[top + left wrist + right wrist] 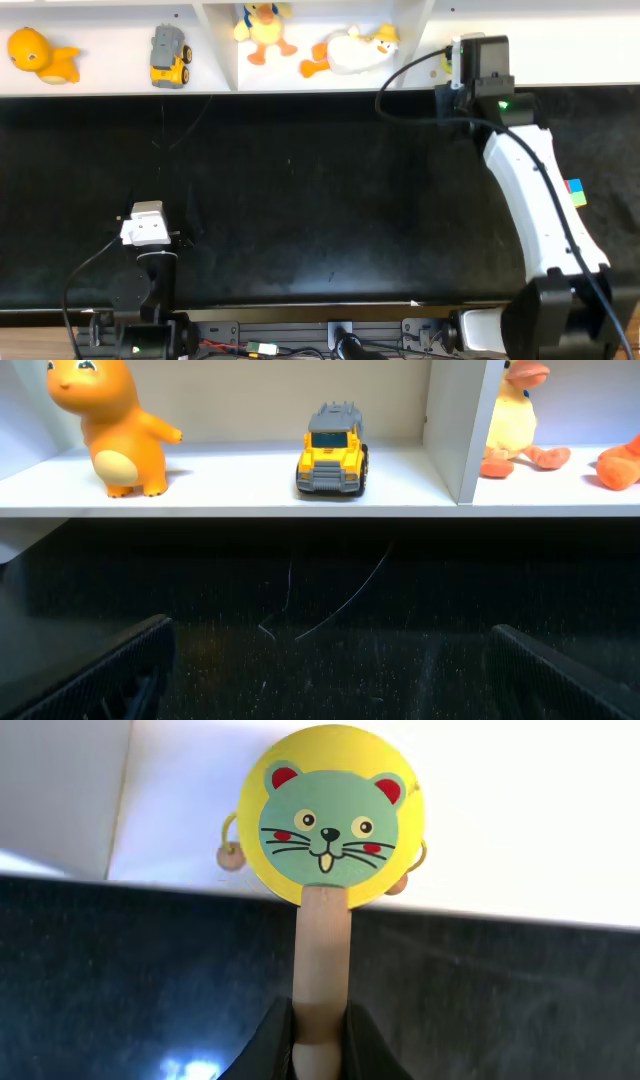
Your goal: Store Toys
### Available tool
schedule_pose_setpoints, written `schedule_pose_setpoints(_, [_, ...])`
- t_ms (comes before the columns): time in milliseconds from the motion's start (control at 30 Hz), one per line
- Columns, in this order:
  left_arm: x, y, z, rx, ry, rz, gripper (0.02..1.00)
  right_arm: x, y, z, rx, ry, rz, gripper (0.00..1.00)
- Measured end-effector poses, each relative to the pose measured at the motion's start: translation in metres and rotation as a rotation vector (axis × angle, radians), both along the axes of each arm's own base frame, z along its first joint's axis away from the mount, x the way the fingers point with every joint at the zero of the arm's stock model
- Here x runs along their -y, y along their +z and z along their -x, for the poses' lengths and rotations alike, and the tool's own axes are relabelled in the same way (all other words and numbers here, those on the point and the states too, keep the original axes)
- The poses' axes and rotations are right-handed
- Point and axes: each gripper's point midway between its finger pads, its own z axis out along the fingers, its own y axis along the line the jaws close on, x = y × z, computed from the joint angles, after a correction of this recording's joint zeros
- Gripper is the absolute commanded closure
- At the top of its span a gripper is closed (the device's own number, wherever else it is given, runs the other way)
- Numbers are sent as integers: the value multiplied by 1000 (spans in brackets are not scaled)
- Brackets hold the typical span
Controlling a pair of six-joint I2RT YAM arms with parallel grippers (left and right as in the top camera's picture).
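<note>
A: A playroom, is it? There is a white shelf (100, 40) holding an orange figure (40, 55), a toy truck (170, 55), a yellow plush duck (265, 30) and a white plush duck (350, 50), and there is a cat-face rattle (325, 820) too.

B: The toys, yes, but the rest says robotics lab. The left arm (145, 280) and the right arm (535, 200) stand at the near edge of a black worktop (300, 200).

A: And the wiring?

B: A black cable (385, 95) loops off the right arm, and bare wires (260, 348) lie along the front rail. It looks like a test bench, not a nursery.
</note>
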Motion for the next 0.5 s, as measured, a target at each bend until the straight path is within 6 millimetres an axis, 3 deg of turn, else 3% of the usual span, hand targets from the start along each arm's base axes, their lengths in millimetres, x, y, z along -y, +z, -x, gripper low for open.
schedule_pose_setpoints(200, [0, 0, 0, 0, 0, 0, 20, -2, -12, -20, -17, 48, 31, 958])
schedule_pose_setpoints(500, [0, 0, 0, 0, 0, 0, 20, 6, -12, -56, 44, 56, 6, 956])
